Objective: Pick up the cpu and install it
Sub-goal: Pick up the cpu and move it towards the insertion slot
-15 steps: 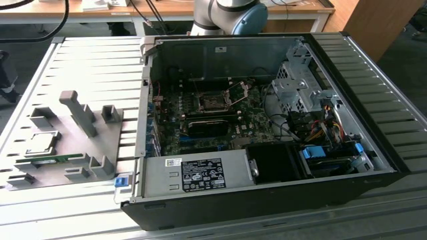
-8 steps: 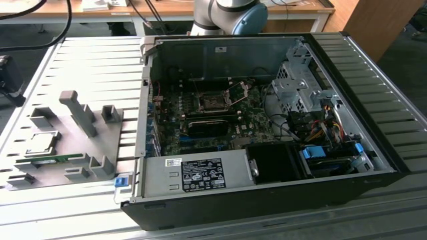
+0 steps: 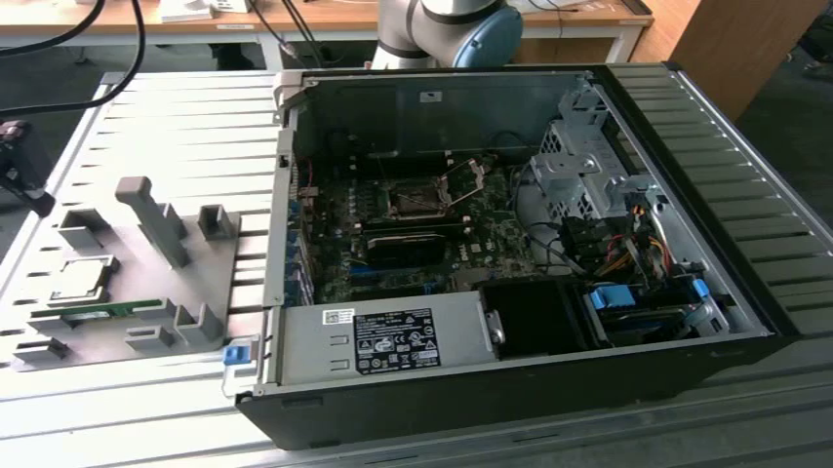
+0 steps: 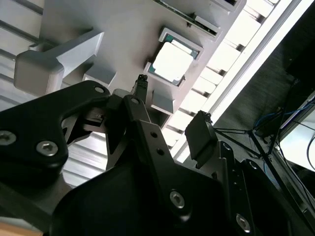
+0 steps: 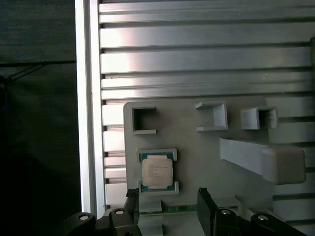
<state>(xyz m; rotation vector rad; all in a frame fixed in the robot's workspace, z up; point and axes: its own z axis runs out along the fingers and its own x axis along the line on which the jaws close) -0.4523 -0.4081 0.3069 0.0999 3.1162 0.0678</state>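
Cpu (image 5: 157,173) lies flat in its grey holder (image 5: 197,157), untouched — my gripper (image 5: 167,202) hangs above it, jaws wide and empty. I'd square both fingers to its edges before closing.

my arm (image 3: 423,24) is a pale silver-grey tube with a rounded joint, and that joint wears a light blue cap (image 3: 501,34). my gripper (image 4: 172,98) is matt black all over. in the second wrist view it is built of flat, angular links with rounded corners, pinned together by silver socket-head screws (image 4: 47,146). a row of small dark holes runs down one link. my fingers (image 4: 199,135) end in small blocky tips, each topped by a tiny stud. in the first wrist view the same black fingers show bright round screws at their bases.
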